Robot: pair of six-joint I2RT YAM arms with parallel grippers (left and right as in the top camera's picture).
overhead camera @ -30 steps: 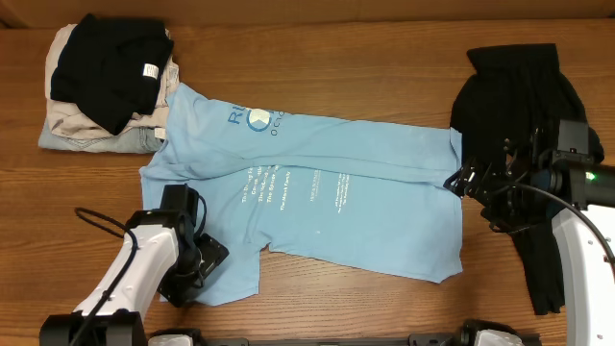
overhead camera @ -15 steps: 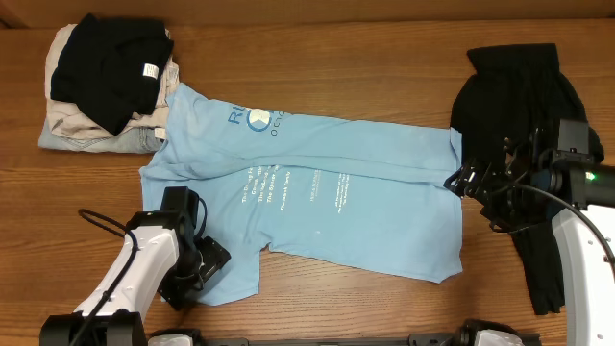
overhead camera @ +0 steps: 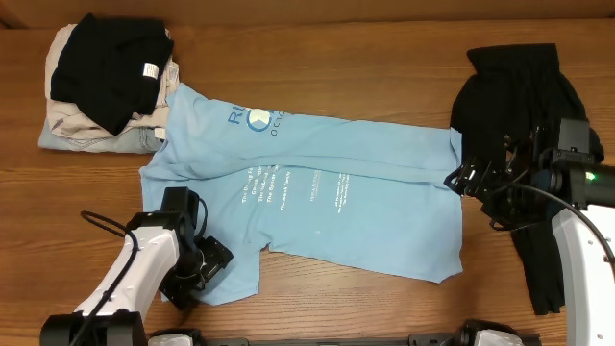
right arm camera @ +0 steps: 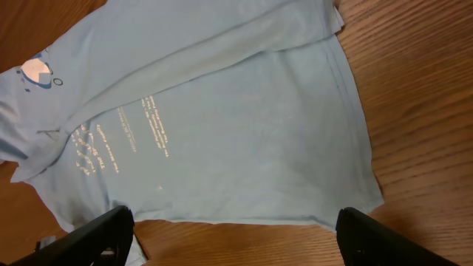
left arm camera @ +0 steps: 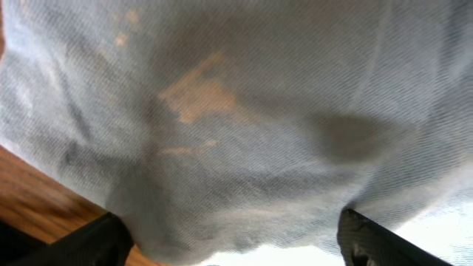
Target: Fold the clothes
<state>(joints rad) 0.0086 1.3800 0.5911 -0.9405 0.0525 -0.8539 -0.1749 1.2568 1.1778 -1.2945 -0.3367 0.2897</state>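
Observation:
The light blue T-shirt (overhead camera: 317, 192) lies spread across the middle of the table with its white printed text facing up. My left gripper (overhead camera: 213, 261) sits low on the shirt's front left corner. In the left wrist view the blue fabric (left arm camera: 244, 111) fills the frame and bulges between the spread fingers (left arm camera: 229, 233). My right gripper (overhead camera: 457, 179) is open and empty at the shirt's right edge. In the right wrist view its fingers (right arm camera: 233, 225) hover over bare wood just short of the shirt (right arm camera: 222, 133). The loose black garment (overhead camera: 514, 82) lies at the back right, partly under my right arm.
A neat stack of folded black, beige and pale denim pieces (overhead camera: 106, 77) sits at the back left, touching the shirt's collar end. Bare wooden table (overhead camera: 346, 308) runs along the front edge below the shirt. A cable (overhead camera: 96, 223) loops beside my left arm.
My left gripper has barely moved at the shirt's front left corner. The right gripper has barely moved. The shirt lies as before.

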